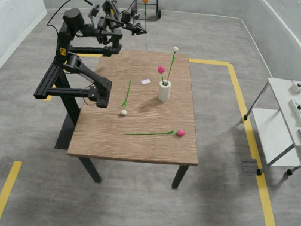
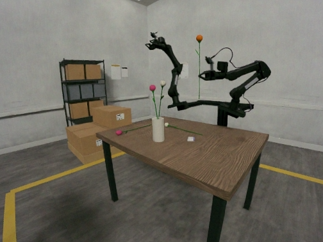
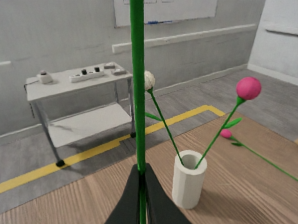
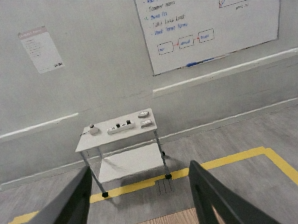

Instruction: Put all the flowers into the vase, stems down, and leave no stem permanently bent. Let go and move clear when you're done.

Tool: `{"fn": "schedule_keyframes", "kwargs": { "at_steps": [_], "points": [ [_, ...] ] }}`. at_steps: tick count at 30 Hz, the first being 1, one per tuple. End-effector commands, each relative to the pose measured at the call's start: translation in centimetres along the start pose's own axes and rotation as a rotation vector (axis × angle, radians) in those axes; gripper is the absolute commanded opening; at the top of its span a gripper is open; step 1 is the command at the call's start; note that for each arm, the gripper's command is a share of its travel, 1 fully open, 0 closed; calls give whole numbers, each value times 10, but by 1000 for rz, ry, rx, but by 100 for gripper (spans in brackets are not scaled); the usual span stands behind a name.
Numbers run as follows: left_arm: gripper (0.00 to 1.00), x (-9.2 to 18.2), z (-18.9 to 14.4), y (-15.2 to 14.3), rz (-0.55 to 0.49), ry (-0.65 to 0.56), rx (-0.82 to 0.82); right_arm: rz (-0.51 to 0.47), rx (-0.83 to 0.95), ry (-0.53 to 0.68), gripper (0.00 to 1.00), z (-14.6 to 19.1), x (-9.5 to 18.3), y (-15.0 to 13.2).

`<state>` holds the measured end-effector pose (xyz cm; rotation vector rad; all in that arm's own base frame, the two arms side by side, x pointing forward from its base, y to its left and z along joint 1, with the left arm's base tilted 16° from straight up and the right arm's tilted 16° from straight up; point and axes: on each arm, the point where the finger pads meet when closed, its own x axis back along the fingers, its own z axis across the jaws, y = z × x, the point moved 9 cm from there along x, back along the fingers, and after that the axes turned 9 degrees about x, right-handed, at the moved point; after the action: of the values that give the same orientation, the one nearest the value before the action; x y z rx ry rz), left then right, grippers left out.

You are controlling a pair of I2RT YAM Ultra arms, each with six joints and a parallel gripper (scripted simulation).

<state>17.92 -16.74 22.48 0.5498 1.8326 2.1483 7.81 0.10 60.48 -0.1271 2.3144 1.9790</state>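
Note:
The white vase [image 1: 164, 91] [image 2: 157, 129] [image 3: 188, 180] stands upright with a pink flower [image 1: 161, 69] [image 2: 152, 88] [image 3: 248, 88] and a white flower [image 1: 175, 49] [image 2: 163, 83] [image 3: 150, 81] in it. Another white flower [image 1: 123, 112] [image 2: 166, 125] and another pink flower [image 1: 180, 133] [image 2: 118, 132] [image 3: 226, 134] lie on the table. My left gripper [image 1: 146, 31] [image 2: 199, 76] [image 3: 141, 169] is shut on the stem of the orange flower [image 1: 145, 1] [image 2: 199, 38], holding it upright, bloom up, beyond the table's back edge. My right gripper [image 2: 147, 46] [image 4: 141, 169] is open and empty, high up, away from the flowers.
A small white block [image 1: 146, 81] [image 2: 191, 139] lies on the wooden table [image 1: 101, 140] [image 2: 205, 163] between the vase and the arms. The vase flowers lean apart above its rim. A white cart [image 1: 280, 131] [image 3: 80, 87] [image 4: 120, 132] stands off to the side.

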Motion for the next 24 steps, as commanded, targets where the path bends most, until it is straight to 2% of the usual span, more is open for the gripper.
{"fn": "schedule_keyframes", "kwargs": {
  "at_steps": [1,5,12,18,20,24],
  "points": [
    [0,-1,2,26,-81,-2,46,142,-1,16,70,2,4,-13],
    [0,-1,2,26,-81,-2,46,134,-1,16,70,2,8,-12],
    [0,-1,2,26,-81,-2,46,121,-7,129,70,10,7,-11],
    [0,-1,2,26,-81,-2,46,69,-24,409,70,28,15,-7],
    [0,-1,2,26,-81,-2,46,69,-24,409,70,28,15,-7],
    [0,-1,2,26,-81,-2,46,24,-40,675,70,44,25,-4]
  ]
}}
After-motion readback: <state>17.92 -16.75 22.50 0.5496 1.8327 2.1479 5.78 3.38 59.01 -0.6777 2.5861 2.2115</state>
